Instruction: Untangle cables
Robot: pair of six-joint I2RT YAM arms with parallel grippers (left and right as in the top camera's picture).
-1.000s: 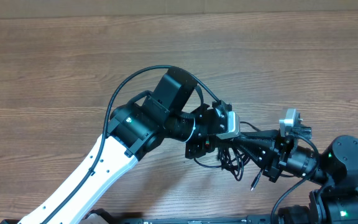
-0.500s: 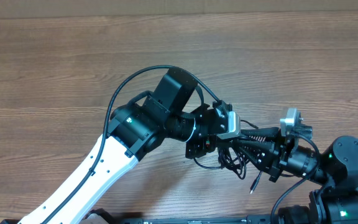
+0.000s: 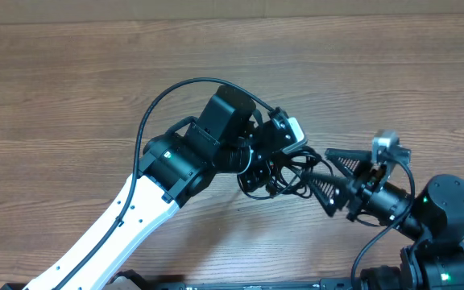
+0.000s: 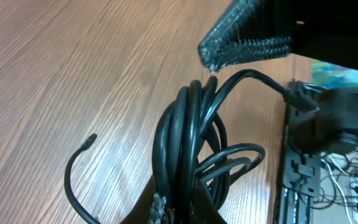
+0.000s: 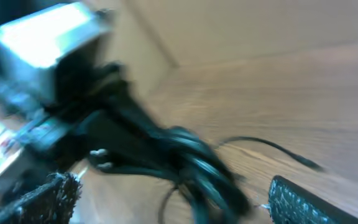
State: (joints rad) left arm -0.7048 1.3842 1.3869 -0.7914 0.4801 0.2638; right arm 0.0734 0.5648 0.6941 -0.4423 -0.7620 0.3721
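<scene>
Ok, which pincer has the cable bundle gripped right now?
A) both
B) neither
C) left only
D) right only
C: in the left wrist view the cables run down into the closed left pincer, while overhead the right pincer is spread wide open.

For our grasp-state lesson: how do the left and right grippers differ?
The left gripper is shut on the cables; the right gripper is open, fingers spread. The left gripper points rightward in the overhead view, the right gripper leftward. Both are black.
</scene>
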